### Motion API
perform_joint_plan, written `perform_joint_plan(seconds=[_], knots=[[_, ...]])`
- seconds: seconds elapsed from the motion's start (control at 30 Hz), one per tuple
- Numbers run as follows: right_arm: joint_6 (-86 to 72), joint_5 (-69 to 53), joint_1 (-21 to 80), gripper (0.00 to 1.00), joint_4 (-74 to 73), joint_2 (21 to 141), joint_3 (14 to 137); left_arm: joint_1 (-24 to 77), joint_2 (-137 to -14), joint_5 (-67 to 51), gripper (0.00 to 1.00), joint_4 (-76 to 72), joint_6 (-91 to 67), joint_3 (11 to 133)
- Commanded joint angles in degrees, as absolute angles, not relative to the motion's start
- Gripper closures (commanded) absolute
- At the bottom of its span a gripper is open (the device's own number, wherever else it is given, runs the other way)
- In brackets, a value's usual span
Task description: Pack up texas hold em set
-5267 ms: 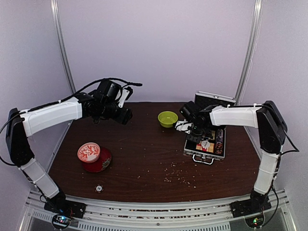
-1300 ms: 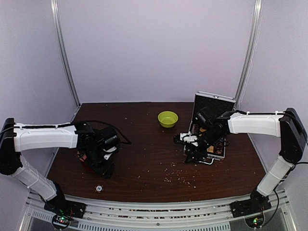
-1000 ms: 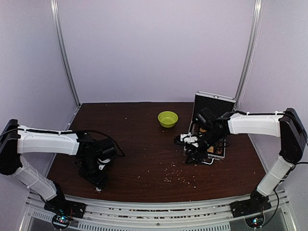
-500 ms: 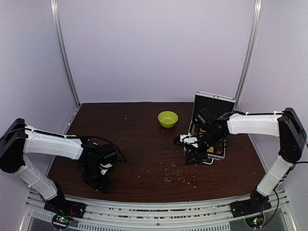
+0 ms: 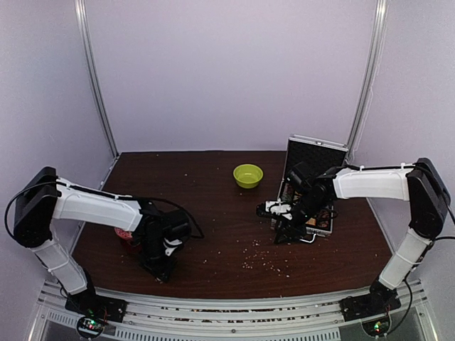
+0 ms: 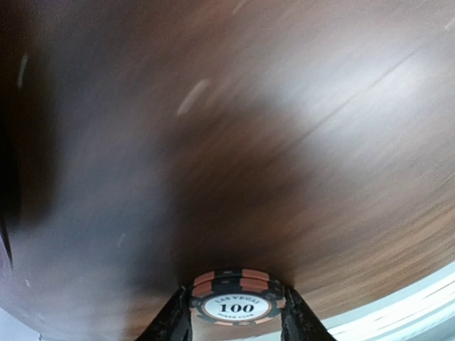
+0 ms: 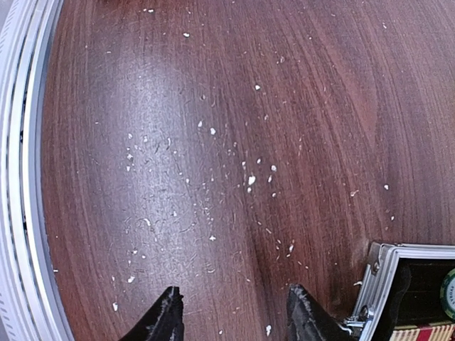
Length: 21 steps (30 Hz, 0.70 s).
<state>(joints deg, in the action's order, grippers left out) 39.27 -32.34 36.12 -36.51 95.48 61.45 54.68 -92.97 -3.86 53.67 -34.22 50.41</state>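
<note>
Poker chip (image 6: 237,297) marked 100, clamped in the left gripper (image 6: 234,317) near the front edge of the table (image 5: 213,206). Silver case (image 5: 318,152) stands open at right. Right gripper (image 7: 233,314), jaws parted and apparently empty, hangs just beside it.

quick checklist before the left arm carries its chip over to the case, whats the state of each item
1. poker chip gripped in the left tool: ok
2. silver case lid up: ok
3. right tool empty: ok, open with nothing between its fingers
4. right tool clear of the case: not ok, it hangs at the case's front edge
5. free chip slot in the case: cannot tell
</note>
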Motion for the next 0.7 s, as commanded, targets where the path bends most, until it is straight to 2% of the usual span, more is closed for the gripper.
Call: perform_joint_plan(seconds=[0.0,0.23,0.37,0.57,0.67], knots=[[39.27,-31.85,35.64,0.50,-37.17,95.01,62.12,56.54,-99.81,-3.80,0.59,48.41,-31.40,60.00],[38.07,-35.77,27.56,0.49,-36.82,90.35,61.09,57.79,-113.94,-3.93,0.62,47.76,-25.53,79.98],[37.53,-36.49,26.21,0.49,-36.81,90.02,61.51,58.82,-120.19,-4.26,0.62,49.54,-23.14,90.16],[37.47,-36.15,26.18,0.49,-36.86,91.13,61.69,59.06,-124.18,-5.18,0.61,49.86,-21.00,95.44],[37.53,-36.04,26.20,0.49,-36.94,91.86,61.85,59.06,-125.04,-4.85,0.55,49.81,-20.75,95.79]])
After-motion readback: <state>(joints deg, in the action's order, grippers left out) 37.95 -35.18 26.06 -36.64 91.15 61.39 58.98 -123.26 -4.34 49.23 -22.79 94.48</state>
